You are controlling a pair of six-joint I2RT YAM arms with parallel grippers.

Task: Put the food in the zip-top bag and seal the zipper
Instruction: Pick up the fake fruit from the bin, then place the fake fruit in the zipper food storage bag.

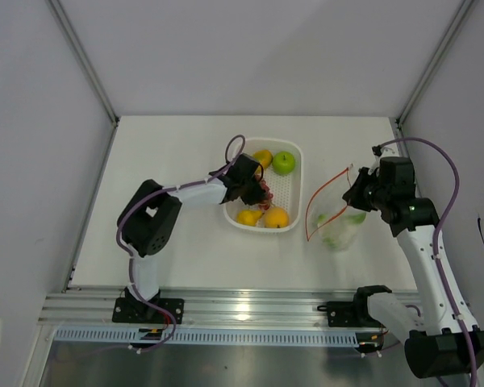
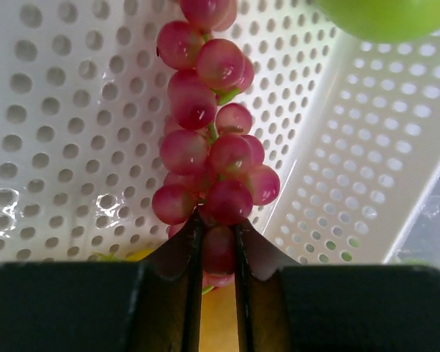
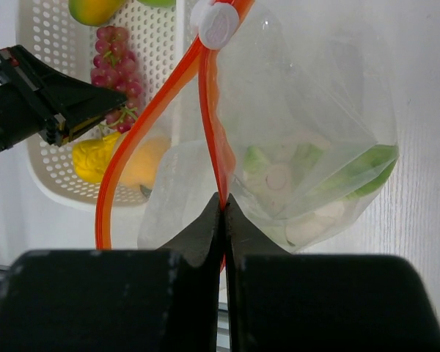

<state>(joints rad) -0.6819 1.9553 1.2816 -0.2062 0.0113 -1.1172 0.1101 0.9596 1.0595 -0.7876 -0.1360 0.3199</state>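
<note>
My left gripper (image 2: pixel 216 231) is shut on the red grape bunch (image 2: pixel 209 147), inside the white basket (image 1: pixel 294 189). In the top view the left gripper (image 1: pixel 258 192) sits over the basket's middle. The basket also holds a green apple (image 1: pixel 284 162), a mango (image 1: pixel 263 158) and orange and yellow fruits (image 1: pixel 276 218). My right gripper (image 3: pixel 224 202) is shut on the orange-red zipper strip (image 3: pixel 214 139) of the clear zip-top bag (image 3: pixel 315 132), holding its mouth open. The white cauliflower (image 3: pixel 279 180) with green leaves lies inside the bag. The white slider (image 3: pixel 218 23) sits on the strip's far end.
The bag (image 1: pixel 337 222) lies right of the basket on the white table. Grey walls close in the table on both sides. A metal rail (image 1: pixel 242 310) runs along the near edge.
</note>
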